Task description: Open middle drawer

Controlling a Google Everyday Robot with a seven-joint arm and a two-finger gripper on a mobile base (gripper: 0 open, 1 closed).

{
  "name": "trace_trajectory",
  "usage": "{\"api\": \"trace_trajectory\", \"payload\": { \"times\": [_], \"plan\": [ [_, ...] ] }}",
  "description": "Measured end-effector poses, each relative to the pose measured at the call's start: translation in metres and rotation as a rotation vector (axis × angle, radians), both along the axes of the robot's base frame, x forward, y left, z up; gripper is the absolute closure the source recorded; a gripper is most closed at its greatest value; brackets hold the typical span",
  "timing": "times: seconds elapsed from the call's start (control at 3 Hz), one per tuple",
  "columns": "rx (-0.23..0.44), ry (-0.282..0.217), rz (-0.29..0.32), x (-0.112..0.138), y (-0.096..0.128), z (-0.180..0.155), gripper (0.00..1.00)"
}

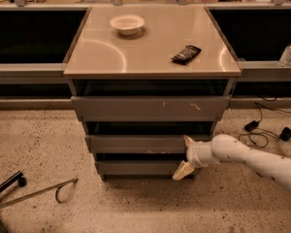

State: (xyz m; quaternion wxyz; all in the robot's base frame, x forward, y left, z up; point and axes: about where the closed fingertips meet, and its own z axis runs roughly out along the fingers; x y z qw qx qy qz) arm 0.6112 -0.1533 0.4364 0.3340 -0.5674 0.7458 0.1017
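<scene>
Camera view: grey three-drawer cabinet under a tan counter point(150, 64). The middle drawer point(140, 143) sits between the scratched top drawer front point(145, 108) and the bottom drawer front point(136, 168), and it looks shut, not pulled out.

The claw point(185, 156) on the white arm point(247, 157) is at the cabinet's right front corner. It is spread wide and holds nothing. Its upper finger is at the right end of the middle drawer front and its lower finger is down by the bottom drawer's right end.

Risks:
- The front is flat with no handle, so a fingertip likely slips off the edge on the pull.
- The lower finger is close to the bottom drawer and may hook and drag that one instead.
- Contact is far off-centre, so the drawer may skew and bind in its runners.
- A hard tug could jolt the cabinet and shift the white bowl point(127, 23) and the dark packet point(186, 54) on top.
</scene>
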Motion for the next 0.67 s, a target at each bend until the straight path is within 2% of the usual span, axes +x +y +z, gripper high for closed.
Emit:
{"api": "trace_trajectory", "payload": {
  "times": [0.33,0.67],
  "plan": [
    [0.0,0.0,0.0,0.0,0.0,0.0,0.0],
    [0.013,-0.033,-0.013,0.024,0.009,-0.012,0.0]
  ]
}}
